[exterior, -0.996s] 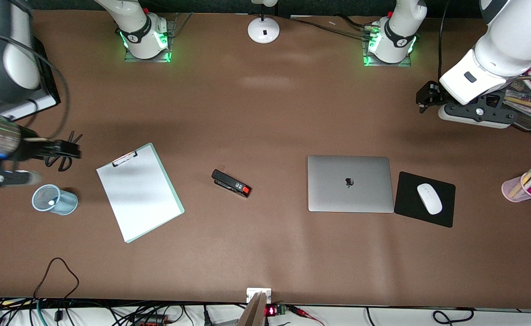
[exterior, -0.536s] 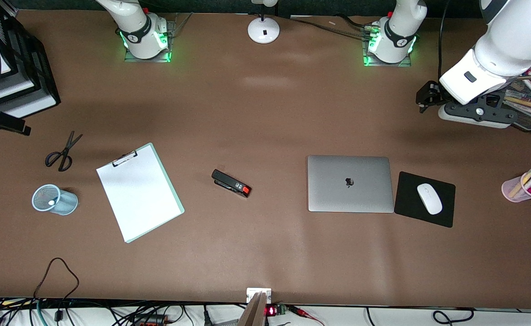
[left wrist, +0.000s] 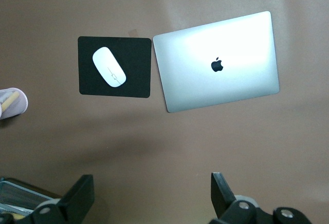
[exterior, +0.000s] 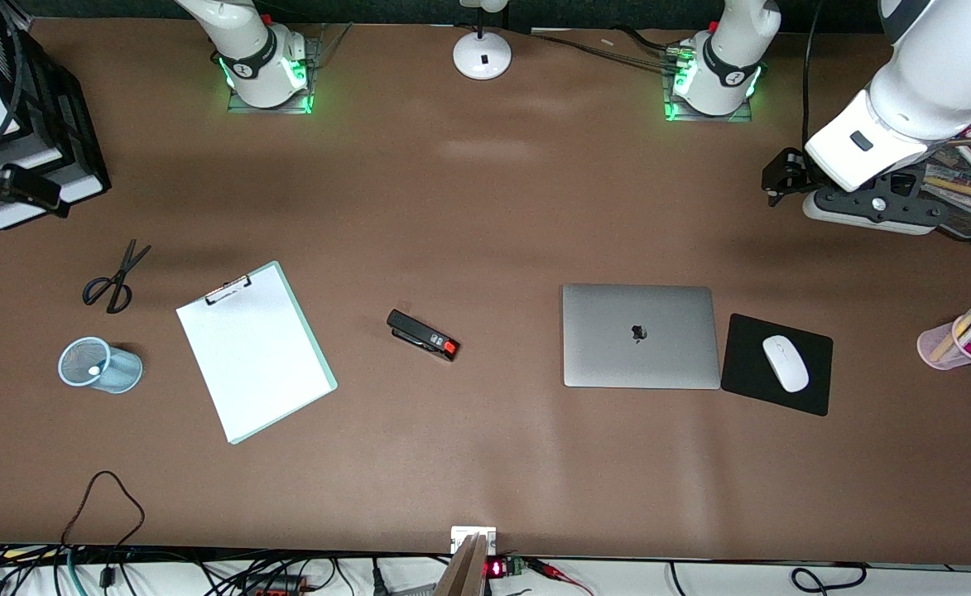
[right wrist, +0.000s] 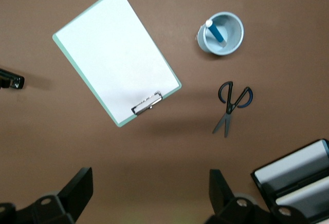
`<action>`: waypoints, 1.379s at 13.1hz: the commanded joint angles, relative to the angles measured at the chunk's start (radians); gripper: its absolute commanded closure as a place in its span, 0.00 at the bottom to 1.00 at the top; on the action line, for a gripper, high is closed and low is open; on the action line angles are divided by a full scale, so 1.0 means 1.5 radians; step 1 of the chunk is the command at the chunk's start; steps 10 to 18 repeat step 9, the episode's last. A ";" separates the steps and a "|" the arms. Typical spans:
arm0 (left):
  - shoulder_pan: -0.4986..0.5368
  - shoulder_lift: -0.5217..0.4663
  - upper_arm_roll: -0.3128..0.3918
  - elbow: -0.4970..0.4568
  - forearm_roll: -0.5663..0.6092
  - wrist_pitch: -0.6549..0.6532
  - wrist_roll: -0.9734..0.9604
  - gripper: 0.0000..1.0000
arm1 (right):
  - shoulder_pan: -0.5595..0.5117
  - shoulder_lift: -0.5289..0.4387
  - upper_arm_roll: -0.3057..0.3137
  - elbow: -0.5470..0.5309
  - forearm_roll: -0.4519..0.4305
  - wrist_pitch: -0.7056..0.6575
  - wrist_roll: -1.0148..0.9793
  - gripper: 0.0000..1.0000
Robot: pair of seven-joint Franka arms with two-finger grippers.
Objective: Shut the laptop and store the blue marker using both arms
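Right wrist view: blue marker (right wrist: 216, 32) stands in the mesh cup (right wrist: 221, 33), light, slick; grip its barrel. Right gripper (right wrist: 149, 196) fingers spread empty over the counter (right wrist: 169, 147); left gripper (left wrist: 151, 198) likewise, laptop (left wrist: 218, 62) shut.

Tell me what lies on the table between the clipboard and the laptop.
Only the stapler, lying apart from both the clipboard and the closed laptop; the front view shows it.

Both arms raised, jaws apart
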 commanded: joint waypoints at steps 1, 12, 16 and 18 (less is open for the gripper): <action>0.002 -0.002 -0.003 0.012 0.014 -0.013 -0.001 0.00 | -0.002 -0.020 0.003 -0.018 -0.009 -0.006 0.008 0.00; 0.003 -0.002 -0.002 0.012 0.014 -0.013 0.001 0.00 | -0.003 -0.010 0.003 0.000 -0.008 -0.007 0.009 0.00; 0.003 -0.002 -0.002 0.012 0.014 -0.013 0.001 0.00 | -0.003 -0.010 0.003 0.000 -0.008 -0.007 0.009 0.00; 0.003 -0.002 -0.002 0.012 0.014 -0.013 0.001 0.00 | -0.003 -0.010 0.003 0.000 -0.008 -0.007 0.009 0.00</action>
